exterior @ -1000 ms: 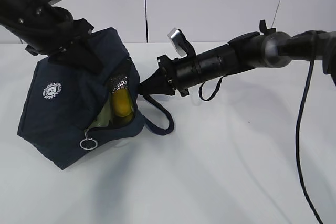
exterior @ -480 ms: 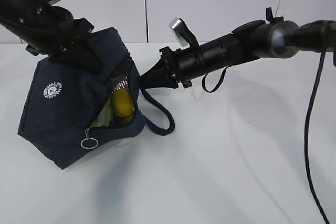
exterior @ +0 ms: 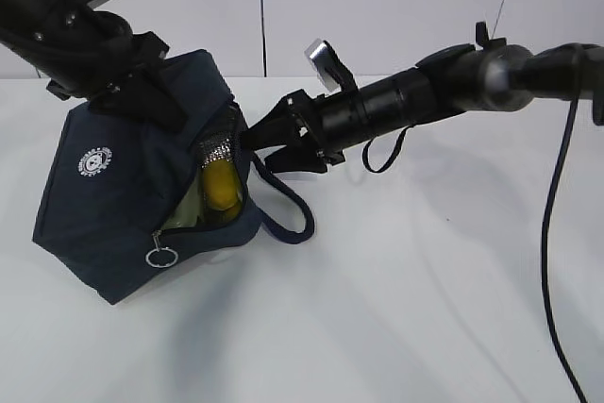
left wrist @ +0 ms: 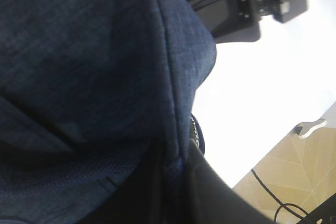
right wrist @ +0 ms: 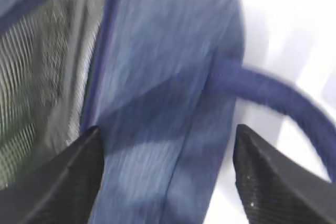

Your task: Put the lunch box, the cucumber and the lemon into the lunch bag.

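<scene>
- On the left of the surface (exterior: 425, 309), the lunch bag (exterior: 113, 205) sits tipped on a corner, mouth facing right, held up by your left gripper (exterior: 142, 92) at the top edge. Left jaws closed; wrist view shows fabric bunched where they meet, so prob. pinching the bag cloth.
- Lemon (exterior: 219, 186) is inside, visible thru the opening. Pale green lid edge of the lunch box (exterior: 187, 207) shows beside it, also inside. Cucumber: can't pick it out w/ certainty, likely the dark shape under the lemon.
- Right gripper (exterior: 253, 145) is just at the bag's right edge, jaws spread wide, holding nothing; right wrist view shows cloth and the handle (right wrist: 273, 95) between the tips.
- Risk 1: pull the right arm back carelessly and a tip could hook the handle loop and drag the bag over.
- Risk 2: bag is balanced on a corner. Let go w/ the left too soon and it may flop, and the lemon, nearest the mouth, could roll out.
- Risk 3: zipper ring (exterior: 158, 257) hangs low, mouth not closed, so nothing blocks a spill.
</scene>
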Controlling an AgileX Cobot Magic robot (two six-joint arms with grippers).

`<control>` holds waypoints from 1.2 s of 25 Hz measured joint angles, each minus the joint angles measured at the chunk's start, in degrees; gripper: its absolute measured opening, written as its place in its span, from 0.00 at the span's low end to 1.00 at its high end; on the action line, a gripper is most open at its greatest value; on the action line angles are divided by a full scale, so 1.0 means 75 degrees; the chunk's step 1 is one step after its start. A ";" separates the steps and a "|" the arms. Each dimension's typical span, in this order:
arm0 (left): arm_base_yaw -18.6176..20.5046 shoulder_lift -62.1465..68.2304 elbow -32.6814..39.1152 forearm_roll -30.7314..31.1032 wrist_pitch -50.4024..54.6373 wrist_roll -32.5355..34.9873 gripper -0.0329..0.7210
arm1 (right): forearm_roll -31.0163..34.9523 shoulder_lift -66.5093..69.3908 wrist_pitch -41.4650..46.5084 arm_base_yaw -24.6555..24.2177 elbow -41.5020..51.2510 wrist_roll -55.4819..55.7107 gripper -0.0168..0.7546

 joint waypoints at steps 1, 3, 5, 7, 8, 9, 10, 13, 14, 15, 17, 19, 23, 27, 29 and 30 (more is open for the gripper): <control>0.0000 0.0000 0.0000 -0.0014 0.0000 0.0000 0.06 | 0.0079 0.0060 0.0000 0.0000 0.0000 0.0012 0.76; 0.0000 0.0000 0.0000 -0.0014 0.0000 0.0000 0.06 | 0.0279 0.0259 0.0000 0.0000 0.0000 0.0012 0.76; 0.0000 0.0000 0.0000 -0.0014 0.0000 0.0000 0.06 | 0.0550 0.0389 0.0000 0.0000 0.0000 -0.0006 0.76; 0.0000 0.0000 0.0000 -0.0014 0.0000 0.0005 0.06 | 0.0887 0.0519 0.0000 0.0000 0.0000 -0.0075 0.76; 0.0000 0.0000 0.0000 -0.0014 0.0000 0.0005 0.06 | 0.1090 0.0601 0.0000 0.0000 0.0000 -0.0114 0.76; 0.0000 0.0000 0.0000 -0.0014 0.0000 0.0005 0.06 | 0.1285 0.0700 0.0000 0.0000 0.0000 -0.0161 0.76; 0.0000 0.0000 0.0000 -0.0014 0.0000 0.0005 0.06 | 0.1471 0.0801 0.0000 0.0000 0.0000 -0.0190 0.76; 0.0000 0.0000 0.0000 -0.0017 0.0000 0.0017 0.06 | 0.1891 0.0991 -0.0035 0.0084 0.0011 -0.0296 0.76; 0.0000 0.0000 0.0000 -0.0017 0.0000 0.0017 0.06 | 0.1966 0.1006 -0.0035 0.0130 0.0011 -0.0348 0.76; 0.0000 0.0000 0.0000 -0.0017 0.0000 0.0017 0.06 | 0.2021 0.1006 -0.0048 0.0167 0.0011 -0.0410 0.76; 0.0000 0.0000 0.0000 -0.0017 0.0000 0.0017 0.06 | 0.2204 0.1006 -0.0048 0.0269 0.0011 -0.0550 0.76; 0.0000 0.0000 0.0000 -0.0017 0.0000 0.0017 0.06 | 0.2276 0.1006 -0.0048 0.0301 0.0011 -0.0597 0.75; 0.0000 0.0000 0.0000 -0.0017 0.0000 0.0022 0.06 | 0.2337 0.1006 -0.0081 0.0301 0.0011 -0.0624 0.49; 0.0000 0.0000 0.0000 -0.0017 0.0000 0.0022 0.06 | 0.2375 0.1006 -0.0093 0.0301 0.0011 -0.0641 0.10; 0.0000 0.0000 0.0000 -0.0017 0.0000 0.0036 0.06 | 0.2375 0.1006 -0.0093 0.0301 0.0011 -0.0641 0.03; 0.0000 0.0000 0.0000 -0.0017 0.0000 0.0034 0.06 | 0.2375 0.1006 -0.0093 0.0301 0.0011 -0.0641 0.02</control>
